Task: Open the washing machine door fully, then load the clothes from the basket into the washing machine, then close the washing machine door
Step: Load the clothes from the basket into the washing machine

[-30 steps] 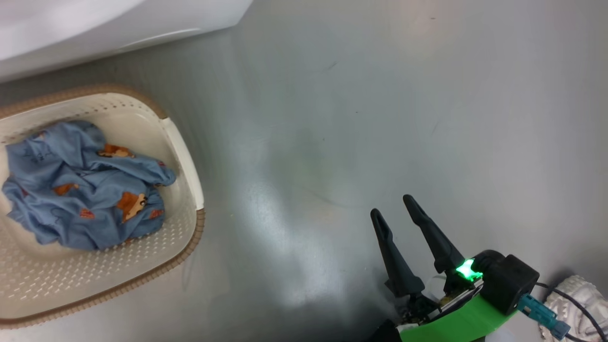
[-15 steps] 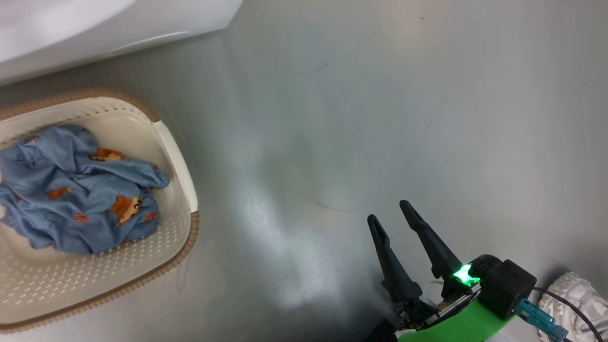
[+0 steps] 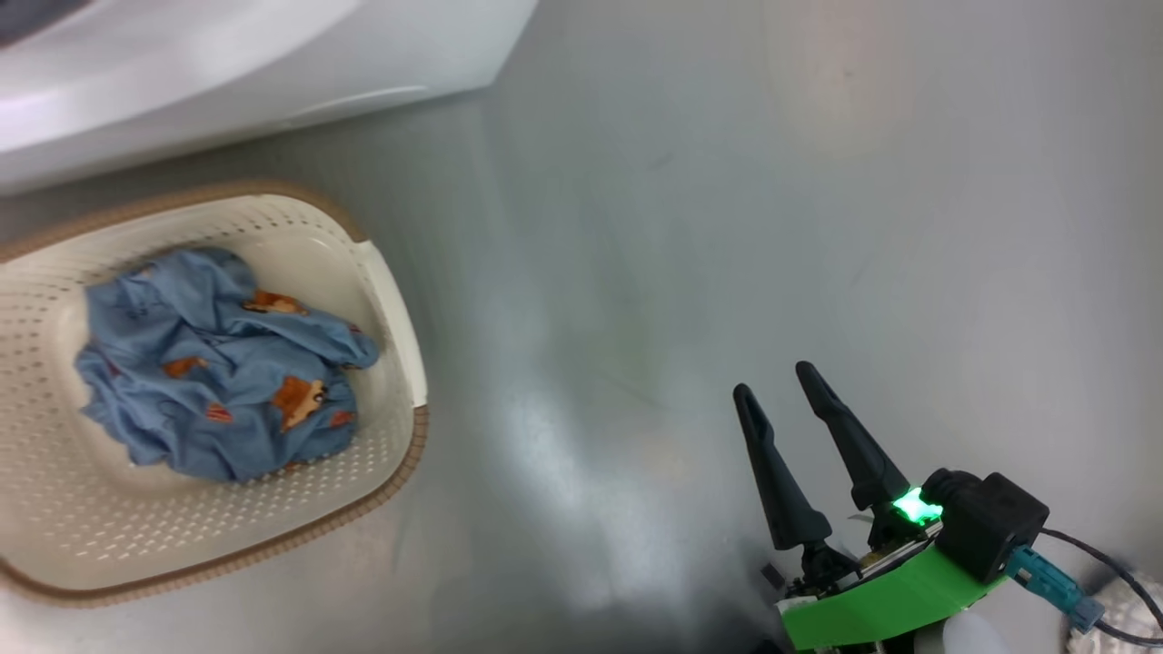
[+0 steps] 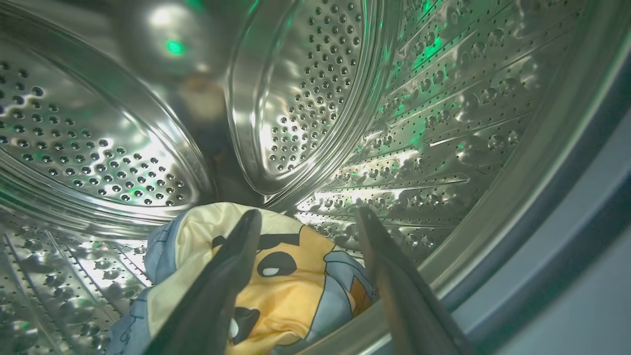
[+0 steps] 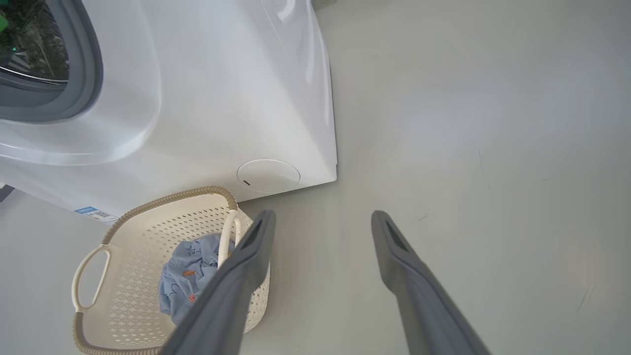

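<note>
The white washing machine [image 3: 227, 64] stands at the top left of the head view; its door is out of view. My left gripper [image 4: 308, 213] is inside the perforated steel drum [image 4: 320, 98], open, with its fingers spread above a light-blue garment with orange and white patches [image 4: 286, 281] lying on the drum floor. The cream basket [image 3: 54, 509] sits on the floor before the machine [image 5: 222, 98], holding crumpled blue clothes [image 3: 227, 372]. My right gripper [image 3: 775, 380] hovers open over bare floor, well to the right of the basket [image 5: 128, 236] and the clothes [image 5: 190, 276].
Grey glossy floor [image 3: 727, 182] spreads to the right of the machine and basket. The machine's grey rubber ring [image 5: 91, 64], round white flap [image 5: 268, 175] and small blue label [image 5: 93, 213] face the right wrist camera. My right gripper [image 5: 324, 214] holds nothing.
The whole head view has shifted, so the camera moved: basket and machine corner now sit further right in it. The clothes in the basket lie as before, and the right gripper stays open.
</note>
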`<state>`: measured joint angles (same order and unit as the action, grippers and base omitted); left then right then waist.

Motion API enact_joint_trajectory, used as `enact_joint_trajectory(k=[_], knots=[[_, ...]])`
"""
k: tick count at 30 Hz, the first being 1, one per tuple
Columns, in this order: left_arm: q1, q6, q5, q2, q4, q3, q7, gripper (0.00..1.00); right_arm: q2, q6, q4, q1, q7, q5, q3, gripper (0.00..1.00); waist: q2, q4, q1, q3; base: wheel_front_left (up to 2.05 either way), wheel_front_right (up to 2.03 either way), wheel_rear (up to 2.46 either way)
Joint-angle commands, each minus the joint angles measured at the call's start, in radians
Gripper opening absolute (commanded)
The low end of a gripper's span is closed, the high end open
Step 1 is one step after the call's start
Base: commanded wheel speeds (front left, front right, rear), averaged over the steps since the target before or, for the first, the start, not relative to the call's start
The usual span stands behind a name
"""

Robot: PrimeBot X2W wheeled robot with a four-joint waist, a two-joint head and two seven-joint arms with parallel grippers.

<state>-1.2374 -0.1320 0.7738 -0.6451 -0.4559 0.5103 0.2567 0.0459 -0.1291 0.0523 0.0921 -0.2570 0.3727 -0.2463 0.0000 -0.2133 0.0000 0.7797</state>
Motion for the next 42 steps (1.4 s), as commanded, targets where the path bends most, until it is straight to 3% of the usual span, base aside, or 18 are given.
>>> enact_joint_trajectory(k=[1, 13, 26, 42], knots=[[0.017, 0.001, -0.005, -0.044, 0.017, -0.039, 0.005, 1.00, 0.004, -0.002, 0.012, -0.011, -0.005, -0.001, -0.020, 1.00, 0.0000, 0.032, 0.0000, -0.035, 0.00, 0.00, 0.00], [0.199, 0.001, -0.047, 0.074, 0.079, -0.144, 0.005, 1.00, 0.004, -0.002, -0.050, 0.021, -0.005, -0.015, 0.023, 1.00, 0.0000, 0.114, 0.0000, -0.165, 0.00, 0.00, 0.00], [0.399, 0.001, -0.113, 0.159, 0.131, -0.214, 0.005, 1.00, 0.004, -0.002, -0.123, 0.030, -0.005, -0.033, 0.040, 1.00, 0.0000, 0.186, 0.0000, -0.332, 0.00, 0.00, 0.00], [0.718, 0.009, -0.272, 0.248, 0.264, -0.381, 0.005, 1.00, 0.004, -0.002, -0.152, -0.011, -0.005, -0.042, 0.058, 1.00, 0.0000, 0.216, 0.0000, -0.507, 0.00, 0.00, 0.00]])
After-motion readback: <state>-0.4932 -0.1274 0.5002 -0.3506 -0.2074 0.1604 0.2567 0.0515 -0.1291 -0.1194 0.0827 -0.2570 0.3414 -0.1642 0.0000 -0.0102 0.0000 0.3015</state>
